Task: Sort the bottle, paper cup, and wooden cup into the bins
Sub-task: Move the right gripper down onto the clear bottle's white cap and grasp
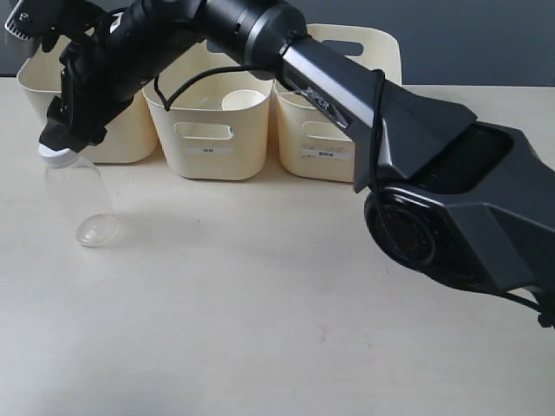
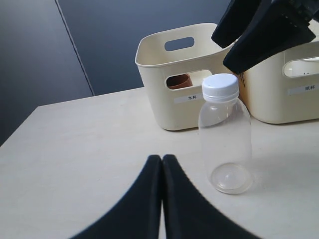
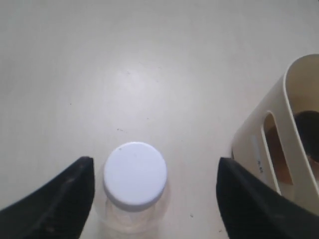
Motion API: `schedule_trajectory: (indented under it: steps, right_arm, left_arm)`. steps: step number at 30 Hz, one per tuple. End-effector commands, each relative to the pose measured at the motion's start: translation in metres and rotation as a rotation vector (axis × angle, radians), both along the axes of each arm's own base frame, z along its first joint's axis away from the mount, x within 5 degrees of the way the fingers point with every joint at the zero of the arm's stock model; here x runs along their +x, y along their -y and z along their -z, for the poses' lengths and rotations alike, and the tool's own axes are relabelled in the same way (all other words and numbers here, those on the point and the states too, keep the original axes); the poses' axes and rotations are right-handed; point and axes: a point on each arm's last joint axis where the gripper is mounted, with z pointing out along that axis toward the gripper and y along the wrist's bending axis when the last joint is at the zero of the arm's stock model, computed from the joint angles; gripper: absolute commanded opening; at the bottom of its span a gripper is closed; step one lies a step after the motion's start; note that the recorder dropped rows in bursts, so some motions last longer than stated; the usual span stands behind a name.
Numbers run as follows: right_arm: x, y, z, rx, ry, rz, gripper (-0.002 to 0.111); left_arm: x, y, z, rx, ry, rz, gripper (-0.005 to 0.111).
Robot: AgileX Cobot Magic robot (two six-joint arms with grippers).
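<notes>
The clear bottle (image 1: 80, 195) with its white cap (image 3: 134, 174) stands upright on the table in front of the left bin (image 1: 117, 139). My right gripper (image 1: 57, 134) reaches across and hovers open just above the cap, one finger (image 3: 65, 199) on each side, touching nothing. The wooden cup (image 2: 179, 81) sits in the left bin (image 2: 159, 104), seen through its handle cut-out. Inside the middle bin (image 1: 208, 165) rests the white paper cup (image 1: 244, 100). My left gripper (image 2: 162, 159) is shut and empty, low over the table short of the bottle (image 2: 225, 144).
The right bin (image 1: 325, 165) stands beside the middle one; all three bins line the table's far edge. The right arm (image 1: 347, 95) stretches over the middle and right bins. Bare table (image 1: 260, 303) lies in front of them.
</notes>
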Motion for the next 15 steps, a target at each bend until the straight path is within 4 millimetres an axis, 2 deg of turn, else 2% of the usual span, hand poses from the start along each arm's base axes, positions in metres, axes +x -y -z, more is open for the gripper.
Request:
schedule_trajectory:
  steps: [1, 6, 15]
  right_arm:
    - [0.002, -0.004, 0.009, 0.022, -0.014, -0.001, 0.066]
    - [0.001, -0.009, 0.025, 0.011, -0.027, -0.013, 0.066]
    - [0.001, -0.011, 0.027, 0.028, -0.036, -0.012, 0.066]
  left_arm:
    - [0.0, 0.0, -0.002, -0.008, 0.006, 0.005, 0.0]
    - [0.0, 0.0, -0.002, -0.008, 0.006, 0.005, 0.0]
    - [0.0, 0.0, -0.002, -0.008, 0.006, 0.005, 0.0]
